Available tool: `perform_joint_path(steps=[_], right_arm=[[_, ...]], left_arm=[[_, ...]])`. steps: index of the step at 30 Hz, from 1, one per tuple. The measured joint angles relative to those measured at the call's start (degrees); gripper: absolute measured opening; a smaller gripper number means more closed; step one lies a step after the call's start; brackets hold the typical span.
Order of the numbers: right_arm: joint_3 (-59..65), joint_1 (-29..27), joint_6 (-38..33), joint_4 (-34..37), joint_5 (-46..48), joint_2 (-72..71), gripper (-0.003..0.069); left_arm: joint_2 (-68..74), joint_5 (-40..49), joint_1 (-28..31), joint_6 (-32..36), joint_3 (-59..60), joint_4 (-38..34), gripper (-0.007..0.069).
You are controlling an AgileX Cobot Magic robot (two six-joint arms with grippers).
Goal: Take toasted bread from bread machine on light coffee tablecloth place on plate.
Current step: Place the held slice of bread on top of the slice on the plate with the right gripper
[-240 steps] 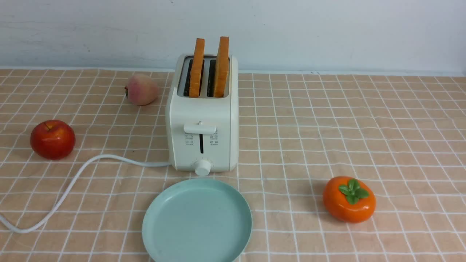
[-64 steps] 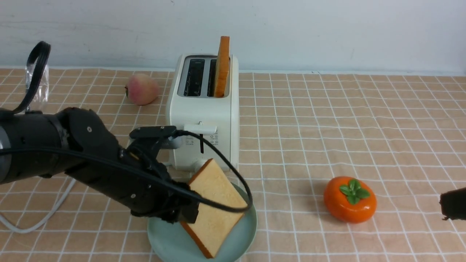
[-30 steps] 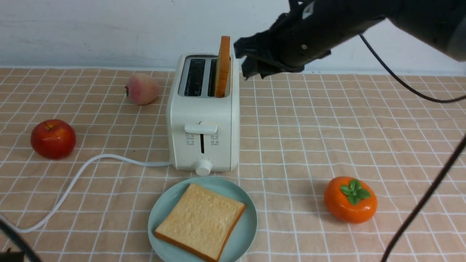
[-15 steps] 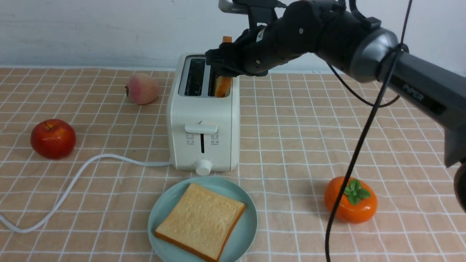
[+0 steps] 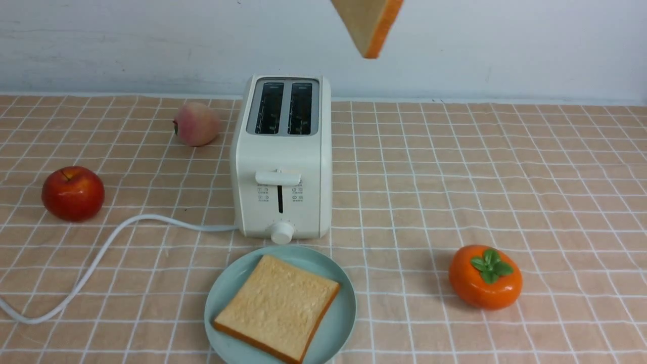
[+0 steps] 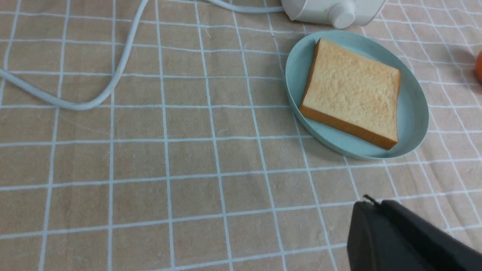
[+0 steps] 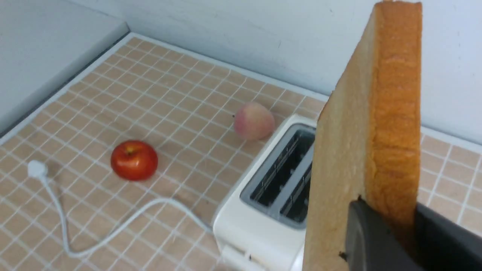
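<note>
1. Golden slice (image 5: 277, 307) lies flat on the plate (image 5: 345, 313), by the toaster (image 5: 281, 172). A second slice (image 5: 368, 25) hangs high above.
2. Left claw (image 6: 371, 207) is shut and empty, near the plate.
3. Right claw (image 7: 391, 222) pinches the second slice over the toaster.

The light coffee tablecloth (image 5: 505, 167) is woven cloth, matt and slightly creased. The bread machine (image 5: 280, 167) has a smooth cream plastic shell with a soft sheen, and its cord (image 5: 101, 247) looks like smooth white rubbery plastic. The plate (image 5: 346, 313) is smooth, matt and plastic-looking. The slice on the plate (image 5: 275, 306) has a porous, pitted face, and the held slice (image 7: 395, 113) shows a rough, grainy crust. The right gripper (image 7: 408, 233) has matt black fingers (image 7: 372, 241). The apple (image 5: 73, 193) and persimmon (image 5: 485, 278) are glossy, while the peach (image 5: 196, 124) is dull. The wall (image 5: 126, 45) is matt paint.
</note>
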Motion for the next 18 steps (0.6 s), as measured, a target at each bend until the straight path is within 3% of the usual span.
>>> perform_joint_path(steps=[2, 6, 11, 12, 13, 18], right_arm=[[0.4, 0.0, -1.2, 0.3, 8.3, -2.7, 0.0083], [5.1, 0.0, -1.7, 2.6, 9.4, -4.8, 0.0083], [23.2, 0.0, -8.4, 19.3, 9.5, -6.1, 0.0083], [24.0, 0.0, -8.8, 19.3, 9.4, -6.0, 0.0083], [30.2, 0.1, -13.1, 25.5, 8.5, -5.5, 0.0083], [43.9, -0.1, -22.8, 38.3, -4.9, -1.7, 0.0083]], left_arm=[[0.0, -2.8, 0.0, 0.0, 0.0, 0.8, -0.0014], [0.0, -6.2, 0.0, 0.0, 0.0, 0.8, -0.0014], [0.0, -8.8, 0.0, 0.0, 0.2, 0.8, -0.0014], [0.0, -8.8, 0.0, 0.0, 0.2, 0.8, -0.0014], [0.0, -8.8, 0.0, 0.0, 0.3, 0.8, -0.0014], [0.0, -8.8, 0.0, 0.0, 0.3, 0.8, -0.0014]])
